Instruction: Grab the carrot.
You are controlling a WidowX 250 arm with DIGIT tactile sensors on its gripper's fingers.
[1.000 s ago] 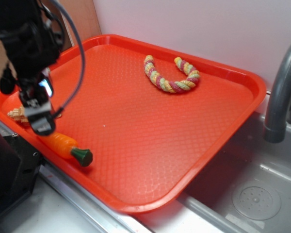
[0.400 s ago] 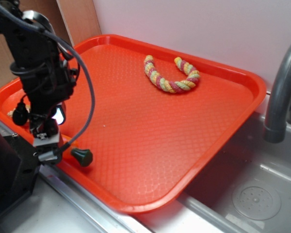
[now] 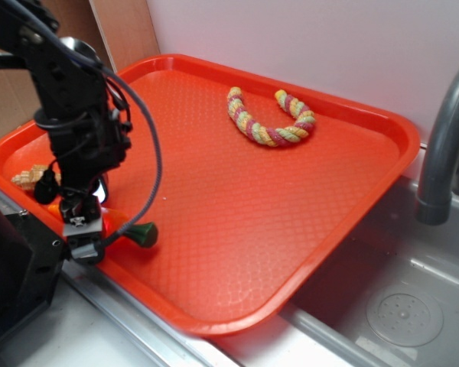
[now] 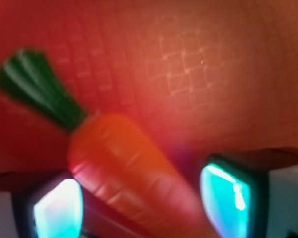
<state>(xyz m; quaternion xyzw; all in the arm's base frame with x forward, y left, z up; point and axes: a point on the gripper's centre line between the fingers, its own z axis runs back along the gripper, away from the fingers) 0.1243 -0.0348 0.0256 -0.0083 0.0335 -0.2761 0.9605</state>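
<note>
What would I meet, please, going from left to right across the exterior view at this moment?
Seashell → gripper around the carrot, its green cap pointing right → rope toy → tray's right rim → faucet.

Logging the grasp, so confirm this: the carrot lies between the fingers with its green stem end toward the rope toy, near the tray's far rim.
Not quite. The carrot sits between the fingers, green stem out, but at the tray's near-left rim; the exterior view shows it. The rope toy is by the far rim.
</note>
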